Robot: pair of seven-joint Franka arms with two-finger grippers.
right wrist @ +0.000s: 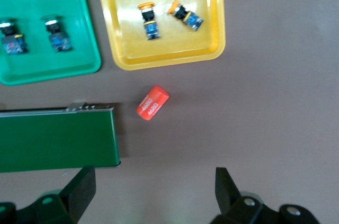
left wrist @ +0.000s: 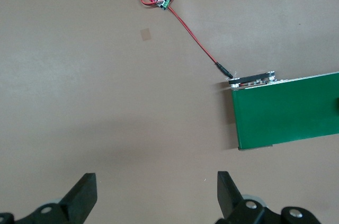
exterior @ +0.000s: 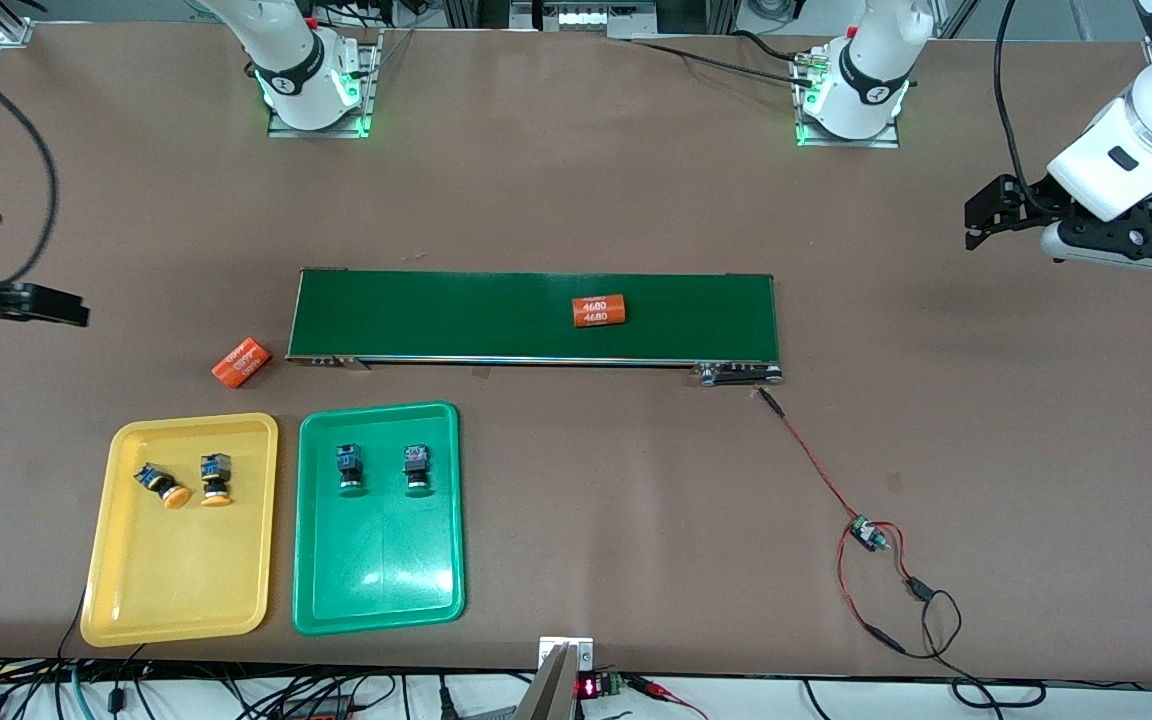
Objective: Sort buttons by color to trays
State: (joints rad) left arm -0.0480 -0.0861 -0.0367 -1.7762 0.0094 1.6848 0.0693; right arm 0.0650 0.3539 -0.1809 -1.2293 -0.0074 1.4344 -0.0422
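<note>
Two buttons with yellow-orange caps (exterior: 161,485) (exterior: 215,478) lie in the yellow tray (exterior: 176,580). Two buttons with green caps (exterior: 350,470) (exterior: 417,468) lie in the green tray (exterior: 381,570) beside it. The right wrist view shows the same: yellow-capped buttons (right wrist: 150,23) (right wrist: 186,16) in the yellow tray (right wrist: 159,57), green-capped ones (right wrist: 11,38) (right wrist: 56,36) in the green tray (right wrist: 47,65). My right gripper (exterior: 76,308) (right wrist: 156,187) hangs open and holds nothing, over bare table off the belt's end. My left gripper (exterior: 978,222) (left wrist: 157,192) is open and holds nothing too, over the table at the left arm's end.
A long dark-green conveyor belt (exterior: 536,315) crosses the middle and carries one orange numbered cylinder (exterior: 600,311). A second orange cylinder (exterior: 241,362) lies on the table by the belt's end toward the right arm. A red wire with a small board (exterior: 868,533) trails from the belt's end toward the left arm.
</note>
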